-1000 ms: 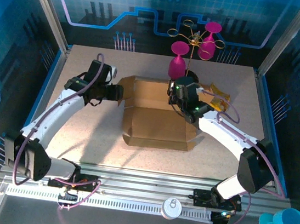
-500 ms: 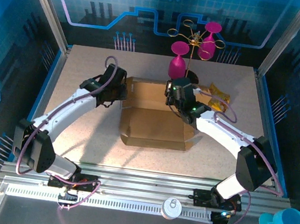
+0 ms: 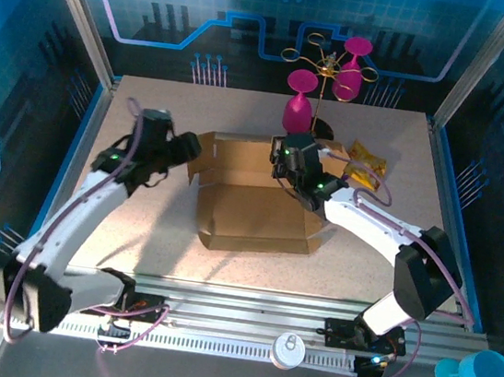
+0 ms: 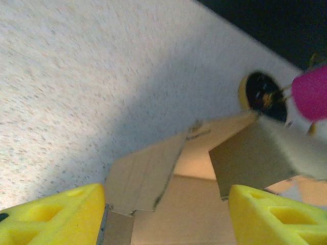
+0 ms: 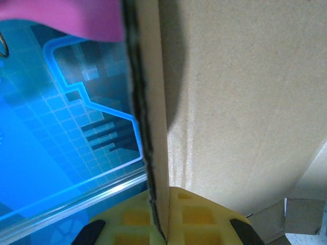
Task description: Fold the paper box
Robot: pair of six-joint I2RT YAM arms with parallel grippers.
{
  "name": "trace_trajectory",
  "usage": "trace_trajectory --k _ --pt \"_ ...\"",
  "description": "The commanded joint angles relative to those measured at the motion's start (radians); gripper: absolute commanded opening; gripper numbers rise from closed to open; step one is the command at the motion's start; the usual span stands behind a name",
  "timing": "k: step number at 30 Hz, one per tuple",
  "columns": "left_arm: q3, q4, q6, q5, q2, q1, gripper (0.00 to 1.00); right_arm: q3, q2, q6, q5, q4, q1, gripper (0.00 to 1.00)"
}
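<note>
Cardboard is what the right jaws are clamped on. Through the right wrist camera, the raw edge of one wall of the paper box (image 5: 230, 76) runs straight down between the yellow pads (image 5: 199, 214), which are pressed to it from both sides. Past that edge the same camera catches the blue patterned back panel (image 5: 61, 127) and a slice of pink at the top. From overhead you can place the grip: it is on the far wall (image 3: 247, 155), near its middle.

The left jaws stand wide apart and hold nothing. Their wrist camera shows a yellow pad (image 4: 51, 214) in each bottom corner, with raised flaps of the box between and beyond them. I cannot tell whether the nearer pad brushes the cardboard. The overhead view puts these jaws just left of the box's upturned left flap (image 3: 206, 150).

The box sits near the middle of the worktop (image 3: 160, 251) as a shallow, half-formed carton, with its far wall upright and its front wall low.

Beyond it, two pink glasses (image 3: 299, 106) sit on a gold wire stand (image 3: 328, 67) at the back. The left wrist camera picks up the stand's dark round base (image 4: 260, 92). A yellow snack packet (image 3: 367, 162) lies just right of the right arm. A blue cup (image 3: 479, 372) rests off the worktop's near right corner, and a round tin (image 3: 287, 349) sits on the front rail.
</note>
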State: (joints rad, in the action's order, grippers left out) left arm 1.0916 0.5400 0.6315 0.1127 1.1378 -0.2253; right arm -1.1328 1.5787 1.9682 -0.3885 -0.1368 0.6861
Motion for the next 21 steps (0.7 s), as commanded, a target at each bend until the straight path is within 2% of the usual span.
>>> trace_trajectory --k 1,7,16,21 --pt "-0.037 0.010 0.040 -0.123 -0.095 0.094 0.66 0.007 0.032 -0.027 -0.033 -0.071 0.033 0.00" --pt "-0.095 -0.005 0.080 -0.227 -0.124 0.242 0.61 0.083 0.069 -0.103 -0.007 -0.256 0.042 0.00" --pt "-0.161 -0.031 0.059 -0.251 -0.083 0.280 0.60 0.148 0.145 -0.154 0.077 -0.451 0.048 0.00" --pt "-0.185 -0.001 0.001 -0.261 -0.045 0.300 0.56 0.142 0.166 -0.171 0.106 -0.451 0.046 0.00"
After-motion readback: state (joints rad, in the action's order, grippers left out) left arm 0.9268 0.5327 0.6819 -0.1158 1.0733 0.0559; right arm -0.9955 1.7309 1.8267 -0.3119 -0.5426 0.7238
